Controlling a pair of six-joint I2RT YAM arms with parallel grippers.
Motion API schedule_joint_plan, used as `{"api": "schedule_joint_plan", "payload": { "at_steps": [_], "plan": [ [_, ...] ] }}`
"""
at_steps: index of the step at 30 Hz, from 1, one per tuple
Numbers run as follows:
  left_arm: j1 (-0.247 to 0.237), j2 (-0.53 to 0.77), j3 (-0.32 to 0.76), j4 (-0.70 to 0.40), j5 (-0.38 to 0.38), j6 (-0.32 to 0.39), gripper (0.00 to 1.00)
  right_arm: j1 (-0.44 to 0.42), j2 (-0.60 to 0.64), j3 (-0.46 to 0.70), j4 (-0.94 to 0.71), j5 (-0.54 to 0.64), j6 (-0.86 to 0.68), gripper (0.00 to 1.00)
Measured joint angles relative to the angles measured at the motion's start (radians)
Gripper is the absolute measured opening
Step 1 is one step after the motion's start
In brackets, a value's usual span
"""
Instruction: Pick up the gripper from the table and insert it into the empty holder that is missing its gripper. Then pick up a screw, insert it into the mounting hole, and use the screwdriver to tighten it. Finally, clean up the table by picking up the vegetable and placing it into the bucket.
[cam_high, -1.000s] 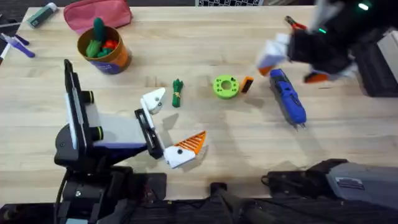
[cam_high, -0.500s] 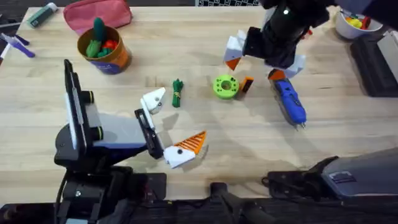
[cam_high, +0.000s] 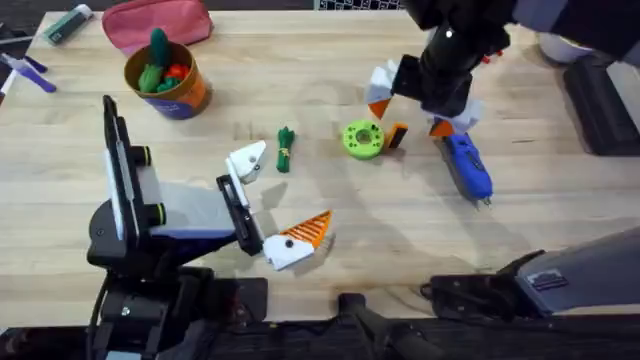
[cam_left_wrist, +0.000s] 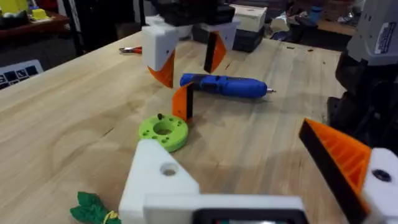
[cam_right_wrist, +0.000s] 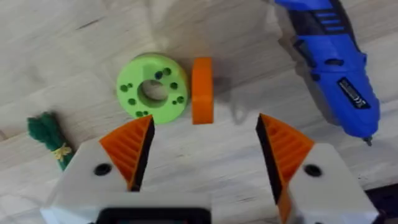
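Shifting a little since a moment ago, my right gripper (cam_right_wrist: 202, 152) is hovering wide open, holding nothing, just above the gripper (cam_right_wrist: 202, 91) beside the green disc (cam_right_wrist: 153, 88). Bucket (cam_high: 170, 82) is holding toys far off.

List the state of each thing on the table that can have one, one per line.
right gripper: open, empty, above the orange gripper
orange gripper: on the table, beside the green disc
holder: empty
screwdriver: lying flat, unheld
vegetable: on the table
bucket: upright, holding toys
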Motion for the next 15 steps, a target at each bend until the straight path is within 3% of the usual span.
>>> {"api": "schedule_joint_plan", "payload": {
  "at_steps": [15],
  "plan": [
    [0.000,0.000,0.000,0.000,0.000,0.000,0.985,-0.013,0.042,-0.034,0.064,-0.005,-0.038,0.863]
  ]
}}
